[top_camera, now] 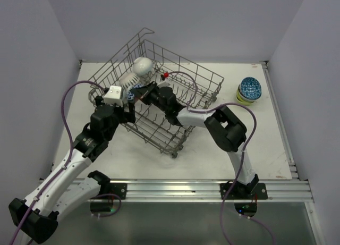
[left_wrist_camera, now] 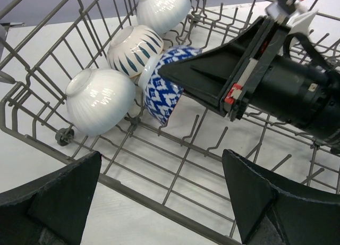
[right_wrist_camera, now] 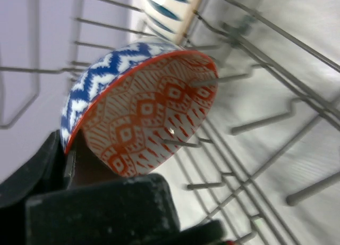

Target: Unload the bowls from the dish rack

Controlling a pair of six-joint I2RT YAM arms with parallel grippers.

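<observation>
**Right fingers clamp a patterned bowl inside the rack; left fingers released**

At the near left corner of the dish rack, the left fingers are spread wide and hold nothing. They hover just outside the wire wall and point into the basket. The rack sits askew on the white bench.

Just inside it, the right fingers reach in from the right and are clenched on the rim of the blue-patterned bowl. One finger is against its blue zigzag outside and the other against its red-orange inside. This bowl stands on edge among the tines.

Touching its left side is a ribbed white bowl, lying mouth down. Behind these two leans a white bowl with dark blue strokes. Beyond that, near the rack's far wall, is another white bowl.

Well apart from the rack, at the far right of the bench, a blue-dotted bowl rests upturned on a lime bowl.
</observation>
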